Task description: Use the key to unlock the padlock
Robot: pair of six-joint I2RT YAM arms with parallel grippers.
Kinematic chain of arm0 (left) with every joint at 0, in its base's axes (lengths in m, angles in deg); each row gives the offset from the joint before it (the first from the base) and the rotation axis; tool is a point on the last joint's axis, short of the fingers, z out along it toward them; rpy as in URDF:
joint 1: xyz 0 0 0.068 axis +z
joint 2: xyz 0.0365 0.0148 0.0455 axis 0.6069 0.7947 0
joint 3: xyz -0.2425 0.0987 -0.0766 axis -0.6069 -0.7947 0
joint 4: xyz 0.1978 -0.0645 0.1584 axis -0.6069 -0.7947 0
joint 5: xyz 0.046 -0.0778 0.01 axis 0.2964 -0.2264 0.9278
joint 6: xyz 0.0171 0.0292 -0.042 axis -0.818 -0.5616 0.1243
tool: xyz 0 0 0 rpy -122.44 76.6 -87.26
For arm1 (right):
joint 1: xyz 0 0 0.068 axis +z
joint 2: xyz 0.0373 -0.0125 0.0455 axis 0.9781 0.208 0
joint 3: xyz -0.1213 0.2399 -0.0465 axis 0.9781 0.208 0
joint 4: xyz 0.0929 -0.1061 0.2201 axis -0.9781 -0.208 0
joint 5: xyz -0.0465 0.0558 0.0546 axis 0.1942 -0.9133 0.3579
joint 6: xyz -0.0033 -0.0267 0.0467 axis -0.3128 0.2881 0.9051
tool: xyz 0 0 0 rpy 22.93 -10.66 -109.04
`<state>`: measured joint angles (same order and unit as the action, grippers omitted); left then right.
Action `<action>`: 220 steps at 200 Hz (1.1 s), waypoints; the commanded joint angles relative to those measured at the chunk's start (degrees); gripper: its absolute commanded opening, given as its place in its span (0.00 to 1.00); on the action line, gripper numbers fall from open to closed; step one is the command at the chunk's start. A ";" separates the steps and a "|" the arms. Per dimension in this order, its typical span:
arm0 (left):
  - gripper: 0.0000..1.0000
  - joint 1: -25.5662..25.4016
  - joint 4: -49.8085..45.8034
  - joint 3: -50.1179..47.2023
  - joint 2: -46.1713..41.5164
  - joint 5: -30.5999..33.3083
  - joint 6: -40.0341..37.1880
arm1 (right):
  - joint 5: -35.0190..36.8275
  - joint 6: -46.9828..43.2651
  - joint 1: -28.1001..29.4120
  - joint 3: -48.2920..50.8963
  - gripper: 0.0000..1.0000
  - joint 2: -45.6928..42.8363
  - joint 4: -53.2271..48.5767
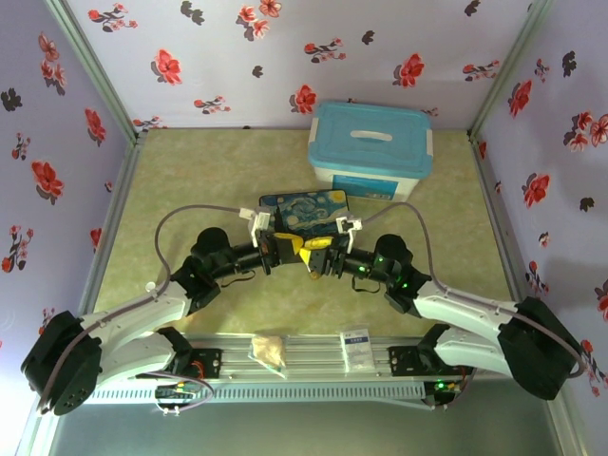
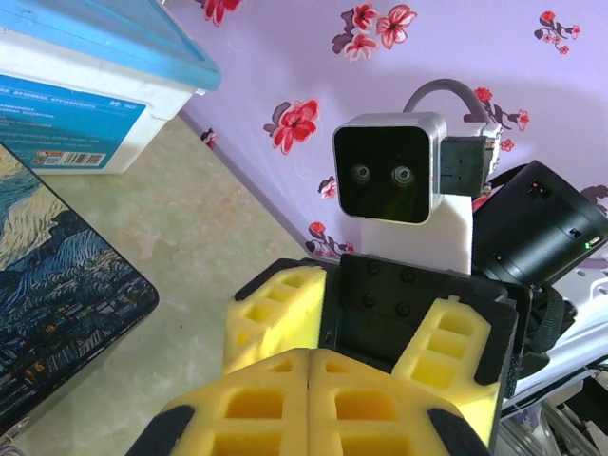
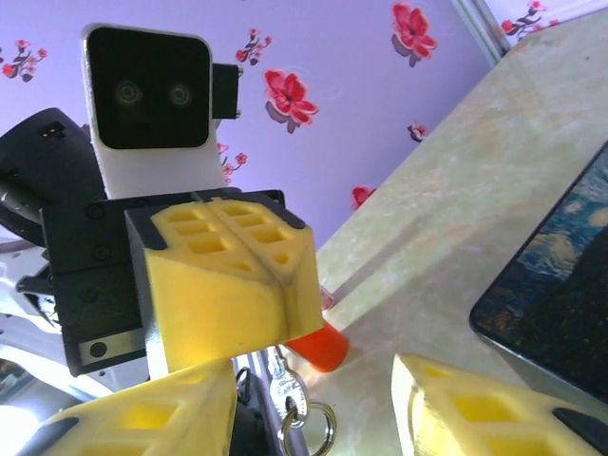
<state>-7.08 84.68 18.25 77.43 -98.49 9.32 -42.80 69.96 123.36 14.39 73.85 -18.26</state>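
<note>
My left gripper [image 1: 296, 249] is at mid-table, its yellow fingers [image 2: 256, 399] pressed together. In the right wrist view it [image 3: 275, 275] faces the camera, shut on the key [image 3: 288, 380]. The small metal key hangs below the shut fingertips with a split ring [image 3: 307, 429] at its lower end. An orange plastic piece [image 3: 325, 348] sticks out just behind the key. My right gripper [image 3: 313, 389] is open, its fingers [image 3: 475, 413] spread wide on either side of the key, close in front of the left gripper. It [image 2: 366, 313] also stands open in the left wrist view. The padlock is hidden.
The dark starry-night tin [image 1: 304, 211] lies flat just beyond both grippers [image 2: 57, 313] [image 3: 560, 294]. A white box with a blue lid [image 1: 370, 147] stands at the back. Two small plastic bags [image 1: 269, 350] rest on the rail between the arm bases. Floral walls enclose the table.
</note>
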 commanded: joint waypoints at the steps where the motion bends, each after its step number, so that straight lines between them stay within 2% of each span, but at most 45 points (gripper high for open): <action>1: 0.00 0.32 3.22 0.26 -0.56 -1.38 0.21 | -2.21 1.82 -0.19 -0.21 0.41 0.01 6.09; 27: 0.00 0.34 3.39 0.39 -0.31 -1.26 0.13 | -2.12 2.06 -0.21 0.94 0.33 -0.51 5.94; 62: 0.00 0.41 4.66 0.44 0.09 -1.15 0.82 | -2.38 3.00 -0.17 1.98 0.32 0.03 7.21; 117: 0.00 0.46 6.78 -0.03 1.06 -1.10 1.68 | -1.68 2.89 -0.17 3.00 0.11 0.28 8.62; 153: 0.00 0.54 9.66 -0.81 2.59 -1.04 3.20 | -1.50 3.48 -0.12 3.12 0.12 1.64 10.40; 159: 0.00 0.59 9.96 -0.84 2.70 -1.04 3.40 | -1.34 3.65 -0.15 3.19 0.15 1.97 10.90; 167: 0.00 0.58 9.99 -0.84 2.81 -1.05 3.42 | -1.01 3.96 -0.10 3.35 0.28 2.28 11.54; 174: 0.00 0.61 9.99 -0.84 2.90 -1.07 3.37 | -0.84 4.10 -0.14 3.40 0.31 2.52 12.27; 187: 0.00 0.57 10.08 -0.92 2.91 -1.08 3.41 | -1.06 4.49 -0.11 3.29 0.30 3.25 13.47; 220: 0.00 0.60 10.43 -1.36 2.99 -1.07 3.32 | -1.68 5.40 -0.12 3.26 0.15 5.22 16.45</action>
<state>-6.82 91.67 17.79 80.21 -98.62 12.36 -44.26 74.48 123.36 17.29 78.00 -6.85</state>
